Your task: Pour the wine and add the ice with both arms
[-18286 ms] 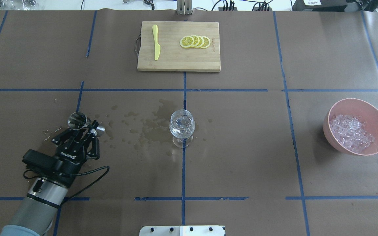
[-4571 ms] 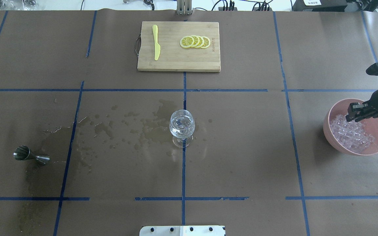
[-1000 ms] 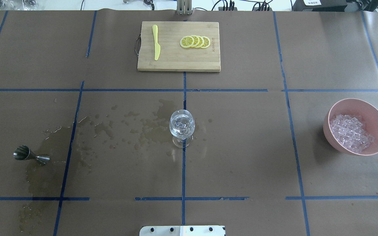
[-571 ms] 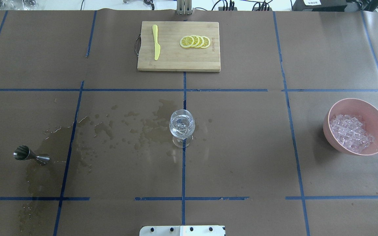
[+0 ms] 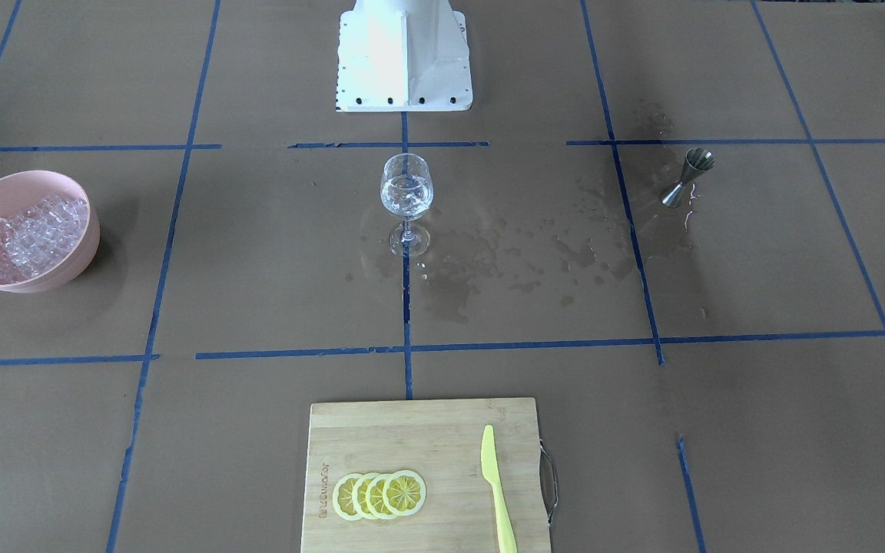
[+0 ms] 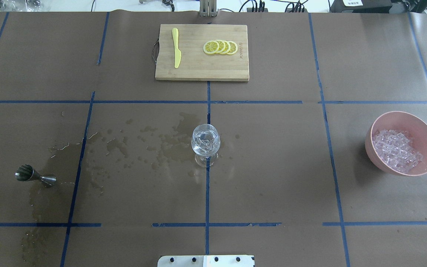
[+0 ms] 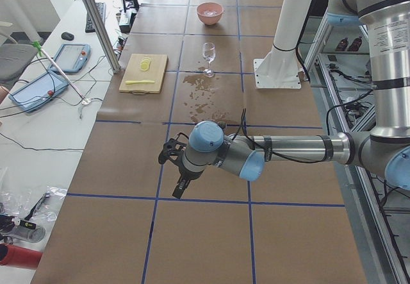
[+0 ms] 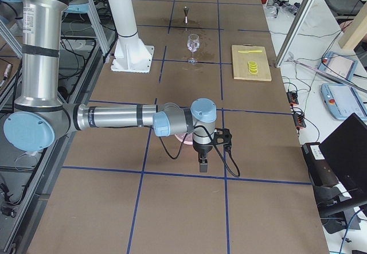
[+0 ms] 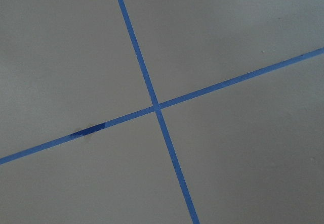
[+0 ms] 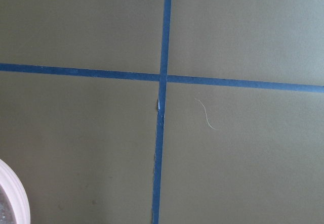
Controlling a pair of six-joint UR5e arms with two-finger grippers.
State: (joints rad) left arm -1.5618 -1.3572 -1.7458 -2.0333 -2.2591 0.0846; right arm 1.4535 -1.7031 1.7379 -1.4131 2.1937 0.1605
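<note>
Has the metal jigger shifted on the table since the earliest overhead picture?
Yes. The jigger now sits farther from the wine glass, left of the blue tape line and nearer the robot's edge.

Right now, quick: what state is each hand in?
Left hand: empty, raised above the table; open or closed, cannot tell.
Right hand: empty, same as the left; open or closed, cannot tell either.

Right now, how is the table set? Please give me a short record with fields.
wine glass: upright at the table's middle, holding clear liquid and, it seems, a few cubes
pink bowl: robot's right side, heap of ice inside
jigger: robot's left side, beside a wet patch
cutting board: far side, with a yellow knife and lemon slices
arms: left arm and right arm each raised well above its own end of the table
</note>
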